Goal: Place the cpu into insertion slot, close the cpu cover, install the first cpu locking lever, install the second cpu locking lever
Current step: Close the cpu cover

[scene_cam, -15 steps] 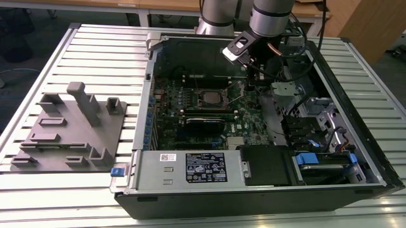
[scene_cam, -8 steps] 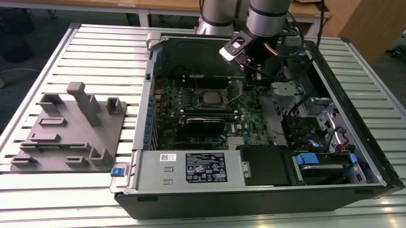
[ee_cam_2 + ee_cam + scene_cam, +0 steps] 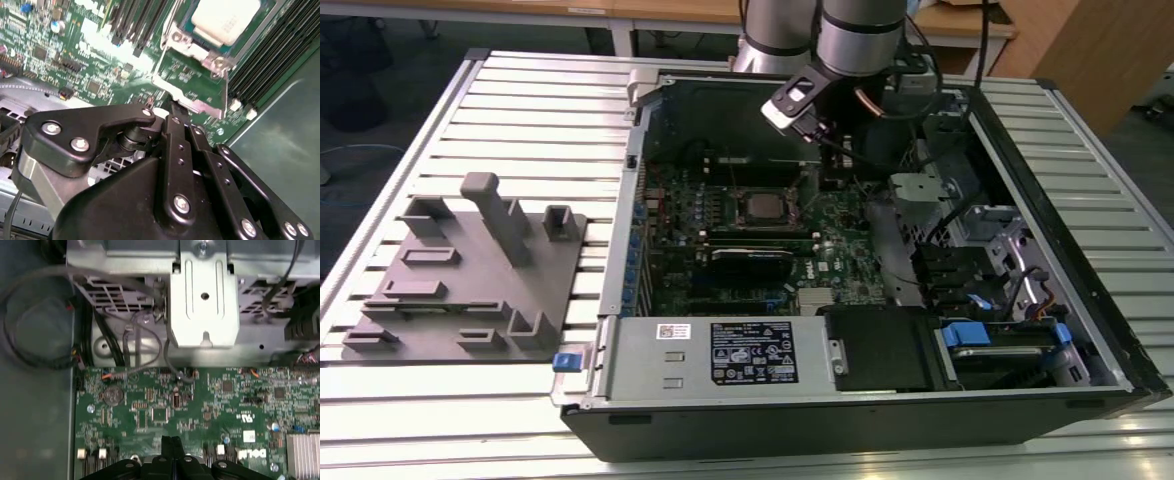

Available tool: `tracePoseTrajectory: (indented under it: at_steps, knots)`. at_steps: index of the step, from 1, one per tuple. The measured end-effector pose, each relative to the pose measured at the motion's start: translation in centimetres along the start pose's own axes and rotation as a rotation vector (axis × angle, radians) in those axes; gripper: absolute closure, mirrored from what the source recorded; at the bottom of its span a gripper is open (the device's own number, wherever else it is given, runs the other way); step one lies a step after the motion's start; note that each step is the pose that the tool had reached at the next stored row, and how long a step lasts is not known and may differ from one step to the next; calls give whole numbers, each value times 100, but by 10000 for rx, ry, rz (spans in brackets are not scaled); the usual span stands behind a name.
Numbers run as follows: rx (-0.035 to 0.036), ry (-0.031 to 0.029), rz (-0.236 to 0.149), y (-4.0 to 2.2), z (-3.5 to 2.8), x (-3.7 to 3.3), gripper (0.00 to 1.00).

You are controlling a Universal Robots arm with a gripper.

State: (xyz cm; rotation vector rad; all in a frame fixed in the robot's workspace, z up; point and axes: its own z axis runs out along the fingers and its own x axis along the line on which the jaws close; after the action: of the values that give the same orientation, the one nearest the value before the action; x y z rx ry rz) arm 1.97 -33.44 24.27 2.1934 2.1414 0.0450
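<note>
A: Cpu point(image 3: 225, 20)?
B: We see it seated in the slot point(image 3: 197, 50). Light, stiff, fragile; we'd take its edges only.
A: End effector point(image 3: 172, 442)?
B: Pinched together, empty, near the slot.

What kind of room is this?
Probably a robotics lab or workshop: an open computer case lies on a slatted metal table, a robot arm reaches into it, and wooden desks stand behind.
</note>
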Motion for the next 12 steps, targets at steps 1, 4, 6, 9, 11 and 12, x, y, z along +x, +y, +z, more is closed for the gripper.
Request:
tracePoseTrajectory:
  at_steps: [1,4,6,9,11,12]
  knots:
    - [-41,1,0,-35,-2,-1,90]
    - [-171,6,5,-147,-10,-4,90]
    - [-233,12,8,-213,-15,-5,90]
    - [-306,13,10,-319,-24,-8,90]
    - [-349,16,13,-379,-28,-10,90]
    - [-363,17,12,-403,-30,-10,90]
